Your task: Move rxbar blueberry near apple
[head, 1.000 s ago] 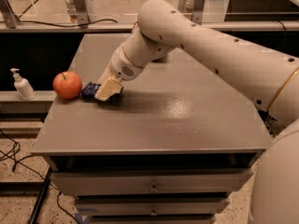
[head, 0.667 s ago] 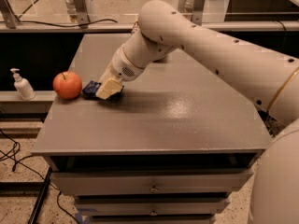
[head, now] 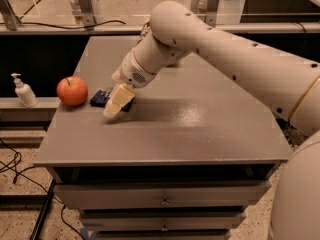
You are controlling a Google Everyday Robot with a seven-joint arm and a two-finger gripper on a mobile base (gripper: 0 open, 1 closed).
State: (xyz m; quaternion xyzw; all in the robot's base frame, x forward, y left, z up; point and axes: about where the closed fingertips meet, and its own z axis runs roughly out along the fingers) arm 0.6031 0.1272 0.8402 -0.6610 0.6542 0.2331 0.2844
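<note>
The tool (head: 118,102) sits low over the left part of the grey surface (head: 200,134), its pale cream end slanting down and to the left until it meets the top. The rxbar blueberry (head: 100,97) lies flat on the surface right at that end. The bar's dark navy wrapper shows on the tool's left side, and its middle is hidden behind the cream part, with its right end showing past it. The tool and the bar overlap in this view, so they appear to be in contact. The tool stands wide open, not clamped on the bar; whether it is pressing against it cannot be told from this angle. The apple (head: 72,91), round and red-orange with a short dark stem, stands on the surface near its left edge, just to the left of the bar. The two are very close, though it cannot be made out whether they touch. The bar therefore lies between the apple and the tool. The white arm (head: 215,44) comes in from the right, crosses above the back half of the surface and bends down to the tool. A white pump bottle (head: 23,90) stands on a lower ledge (head: 15,105) off the left side, well apart from the bar. Below the surface is a row of drawers (head: 160,196).
</note>
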